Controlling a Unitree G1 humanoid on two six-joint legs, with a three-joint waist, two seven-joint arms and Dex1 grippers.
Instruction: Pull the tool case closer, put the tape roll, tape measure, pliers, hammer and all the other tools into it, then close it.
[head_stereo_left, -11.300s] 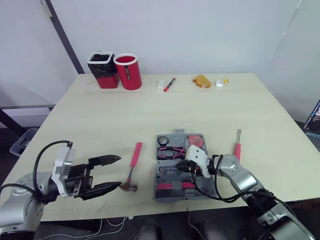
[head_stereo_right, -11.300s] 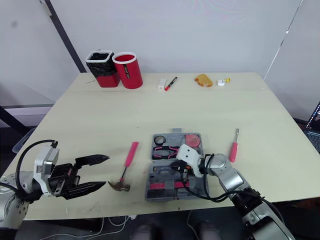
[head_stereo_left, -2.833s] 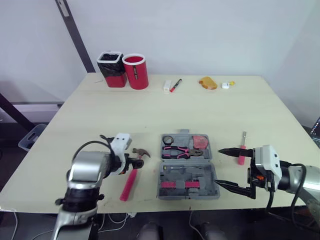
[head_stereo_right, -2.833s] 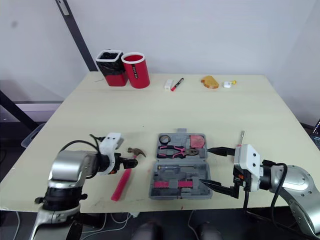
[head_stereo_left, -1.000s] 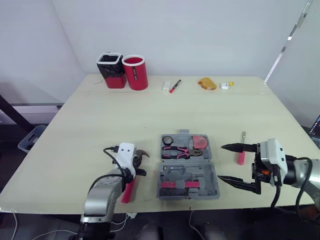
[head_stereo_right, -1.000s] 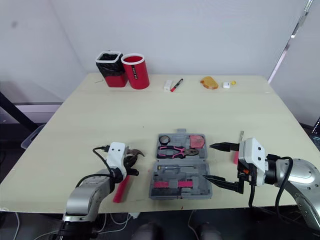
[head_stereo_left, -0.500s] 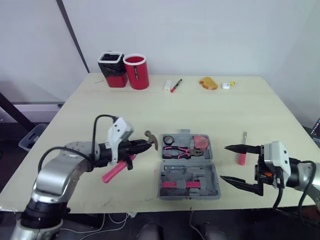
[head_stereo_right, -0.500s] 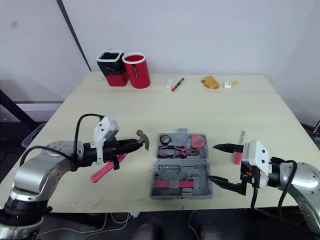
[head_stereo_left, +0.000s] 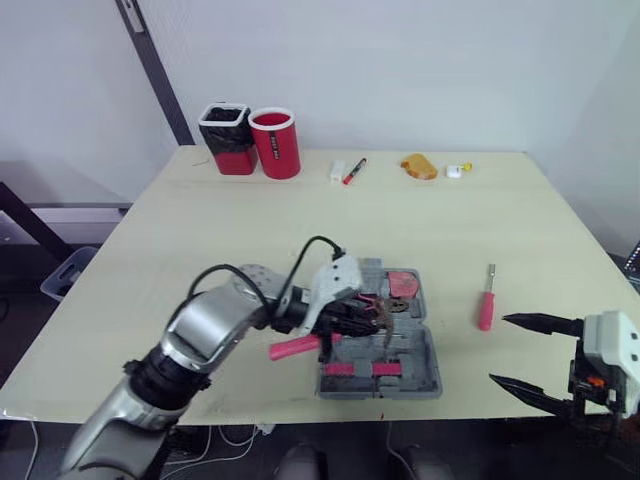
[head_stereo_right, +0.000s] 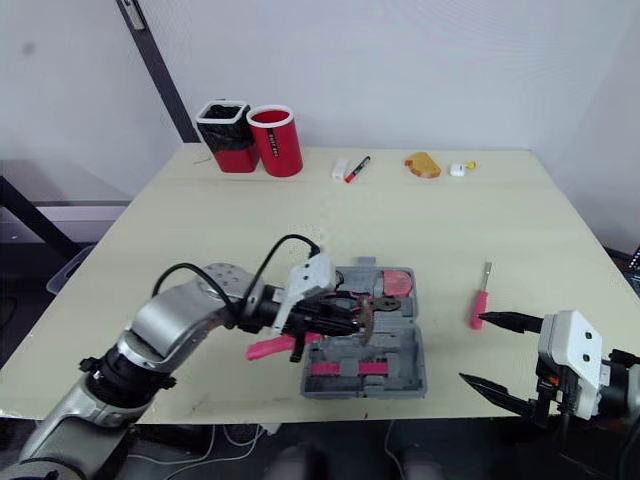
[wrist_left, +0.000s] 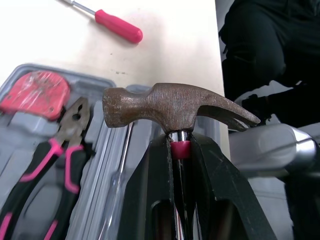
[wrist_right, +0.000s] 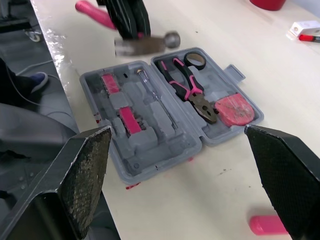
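1. The left gripper (head_stereo_left: 362, 318) pinches the hammer (wrist_left: 170, 107) by its neck, just under the head. It holds the hammer over the open tool case (head_stereo_left: 432, 350), with the pink handle jutting past the case's left edge.
2. The pliers (wrist_right: 192, 95), tape roll (wrist_right: 194, 60) and tape measure (wrist_right: 232, 111) lie in the case's far half.
3. The right gripper (head_stereo_right: 471, 348) hovers empty with its jaws spread wide. The screwdriver (head_stereo_left: 486, 308) lies on the table to the right of the case.
4. The step in hand appears to be stowing the hammer. Next it likely needs lining up with a recess in the near half, lowering and releasing.
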